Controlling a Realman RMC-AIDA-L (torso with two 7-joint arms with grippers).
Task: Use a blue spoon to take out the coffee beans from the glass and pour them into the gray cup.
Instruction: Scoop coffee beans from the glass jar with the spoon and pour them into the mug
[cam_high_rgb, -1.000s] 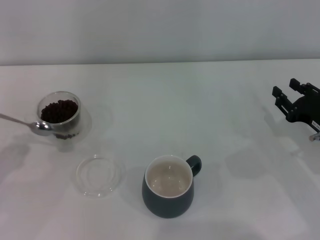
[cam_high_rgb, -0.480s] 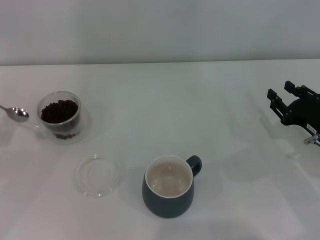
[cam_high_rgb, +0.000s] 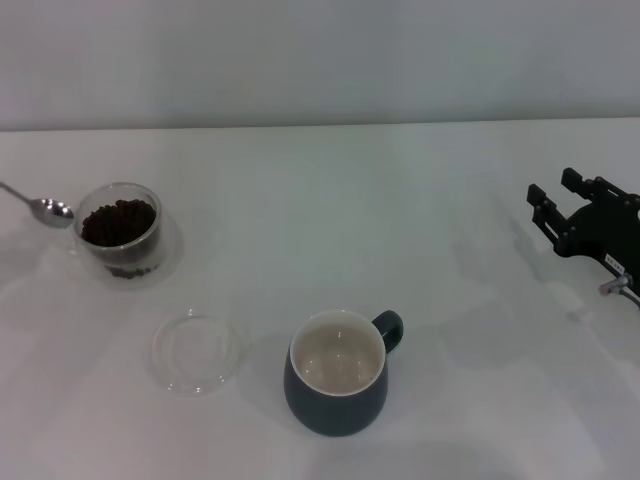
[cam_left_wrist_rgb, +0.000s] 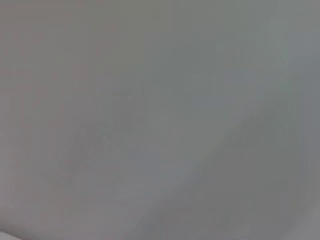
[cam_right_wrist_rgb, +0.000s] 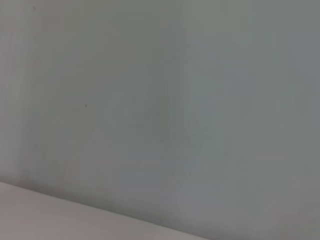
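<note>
In the head view the glass (cam_high_rgb: 121, 243) stands at the left of the white table, holding a heap of coffee beans (cam_high_rgb: 118, 221). The blue spoon's metal bowl (cam_high_rgb: 52, 210) hovers just left of the glass rim, outside it; its neck runs off the left edge and its blue handle is out of view. No beans show in the spoon bowl. The gray cup (cam_high_rgb: 337, 373) stands at front centre, empty, handle to the right. My left gripper is out of view. My right gripper (cam_high_rgb: 553, 188) is open and empty at the far right.
A flat clear glass dish (cam_high_rgb: 198, 351) lies on the table (cam_high_rgb: 330, 200) between the glass and the cup. Both wrist views show mostly blank grey wall.
The spoon bowl moved from the glass's front-left side out to the left, then up beside the rim. My right gripper drifted slightly left and down.
</note>
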